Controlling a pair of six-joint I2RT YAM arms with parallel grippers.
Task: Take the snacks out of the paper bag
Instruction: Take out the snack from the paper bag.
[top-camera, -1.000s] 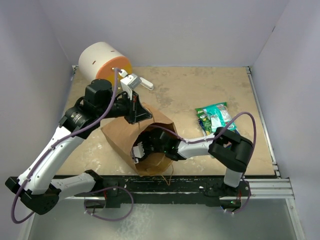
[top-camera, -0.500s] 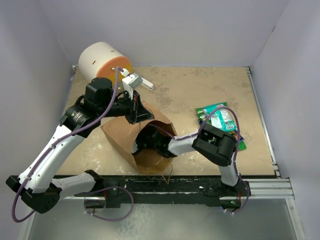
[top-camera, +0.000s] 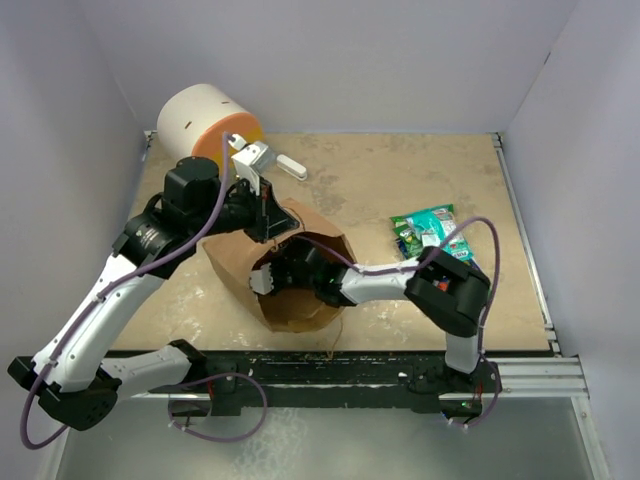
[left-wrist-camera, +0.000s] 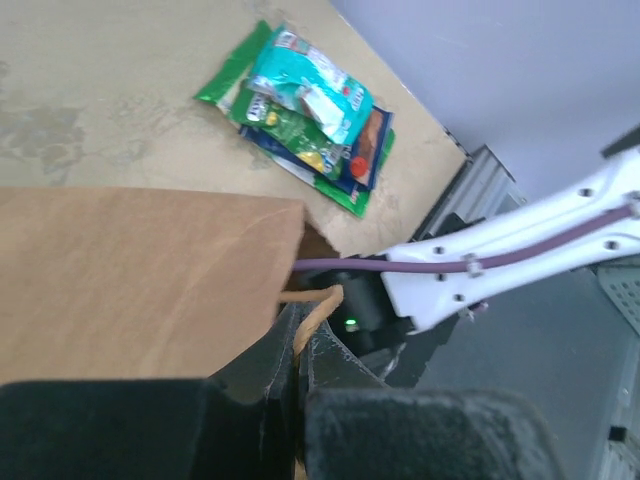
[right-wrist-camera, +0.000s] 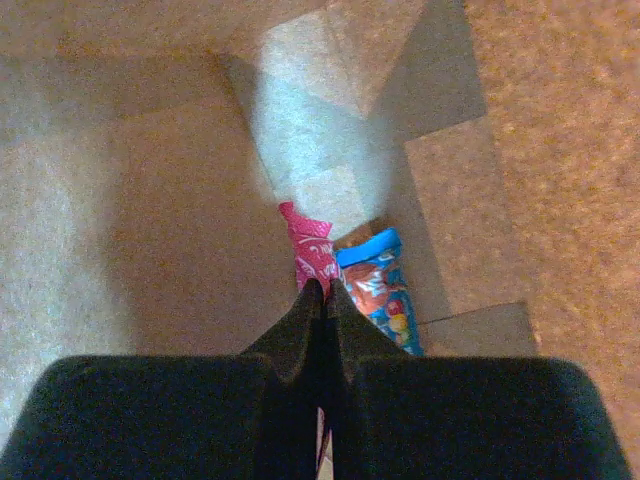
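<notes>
The brown paper bag (top-camera: 300, 300) lies on its side with its mouth held up. My left gripper (top-camera: 270, 218) is shut on the bag's thin twisted handle (left-wrist-camera: 316, 308) at the rim. My right arm reaches into the mouth, so its fingers are hidden in the top view. Inside the bag, my right gripper (right-wrist-camera: 325, 292) is shut on the end of a pink packet (right-wrist-camera: 312, 250). A blue packet (right-wrist-camera: 377, 292) lies just to its right on the bag's floor. A pile of snacks (top-camera: 430, 232), green, teal and blue, lies on the table to the right, outside the bag.
A white-and-orange cylinder (top-camera: 205, 125) lies at the back left corner. A small white bar (top-camera: 290, 166) rests just behind the left gripper. Grey walls close in the table on three sides. My right arm's white link (left-wrist-camera: 520, 245) crosses in front of the bag mouth.
My right gripper has gone deeper into the bag and closed on the pink packet. The left gripper has kept its hold on the handle and shifted slightly back, pulling the mouth with it.
</notes>
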